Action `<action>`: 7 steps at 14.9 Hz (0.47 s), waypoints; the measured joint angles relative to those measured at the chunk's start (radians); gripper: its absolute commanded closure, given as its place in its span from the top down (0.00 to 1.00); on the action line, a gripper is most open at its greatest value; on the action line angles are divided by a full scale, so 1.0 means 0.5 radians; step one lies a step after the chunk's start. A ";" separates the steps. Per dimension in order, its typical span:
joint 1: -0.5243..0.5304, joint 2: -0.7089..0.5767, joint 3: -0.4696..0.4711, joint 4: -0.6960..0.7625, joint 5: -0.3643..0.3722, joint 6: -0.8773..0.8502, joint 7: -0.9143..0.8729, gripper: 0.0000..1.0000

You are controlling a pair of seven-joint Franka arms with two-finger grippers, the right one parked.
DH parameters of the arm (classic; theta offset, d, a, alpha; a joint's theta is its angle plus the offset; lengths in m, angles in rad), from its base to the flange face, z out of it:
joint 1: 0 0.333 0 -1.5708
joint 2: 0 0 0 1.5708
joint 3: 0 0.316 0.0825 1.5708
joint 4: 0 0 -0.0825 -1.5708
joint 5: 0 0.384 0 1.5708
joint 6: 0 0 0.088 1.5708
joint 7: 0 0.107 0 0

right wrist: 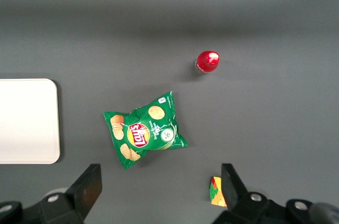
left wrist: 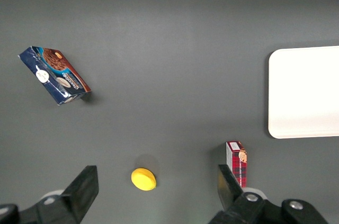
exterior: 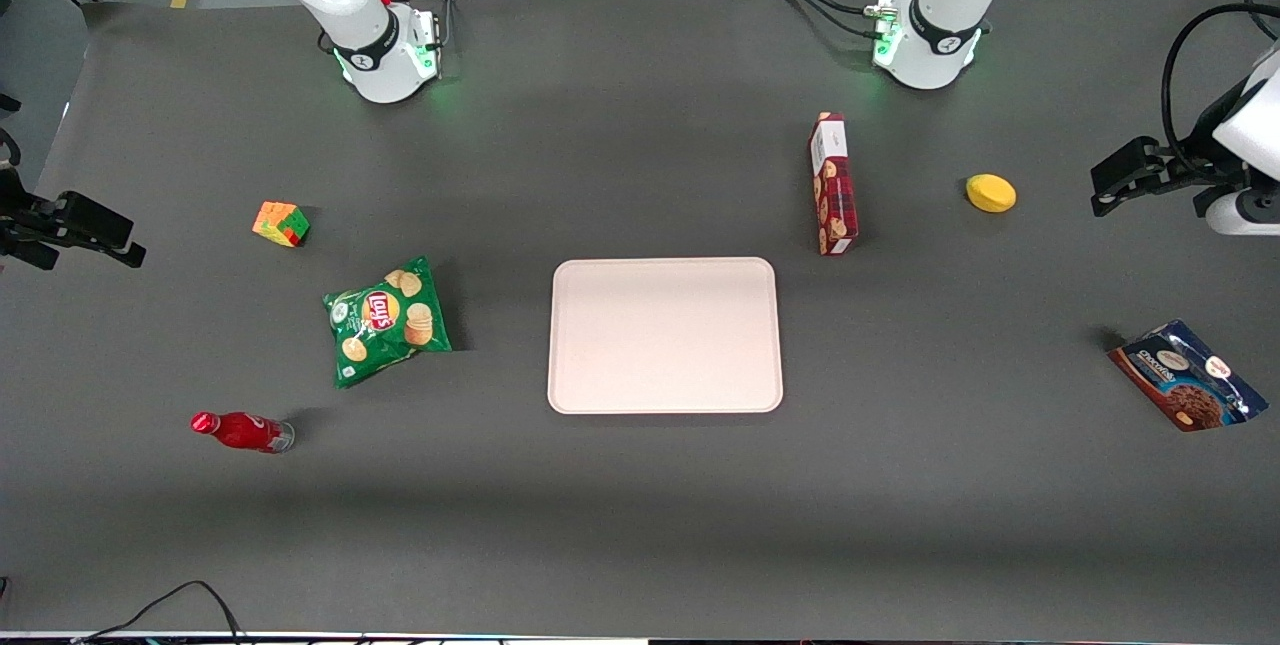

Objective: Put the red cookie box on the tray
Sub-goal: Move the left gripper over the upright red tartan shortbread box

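Observation:
The red cookie box (exterior: 833, 183) stands on its long edge on the dark table, just farther from the front camera than one corner of the tray (exterior: 665, 335). The tray is pale pinkish-white and has nothing on it. My left gripper (exterior: 1110, 187) hangs high above the working arm's end of the table, open and empty, well apart from the box. In the left wrist view the box (left wrist: 237, 163) shows beside one finger (left wrist: 226, 181), the tray (left wrist: 304, 91) shows partly, and the gripper (left wrist: 158, 182) is open wide.
A yellow lemon (exterior: 991, 193) lies between the box and my gripper. A blue-and-red cookie box (exterior: 1187, 375) lies nearer the camera at the working arm's end. A green chips bag (exterior: 387, 319), a colour cube (exterior: 281, 223) and a red bottle (exterior: 242, 431) lie toward the parked arm's end.

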 measured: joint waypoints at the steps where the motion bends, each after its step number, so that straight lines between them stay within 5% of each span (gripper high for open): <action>1: 0.000 -0.001 0.001 0.001 0.000 0.002 0.000 1.00; 7: 0.000 -0.015 0.004 0.023 -0.002 0.005 0.000 1.00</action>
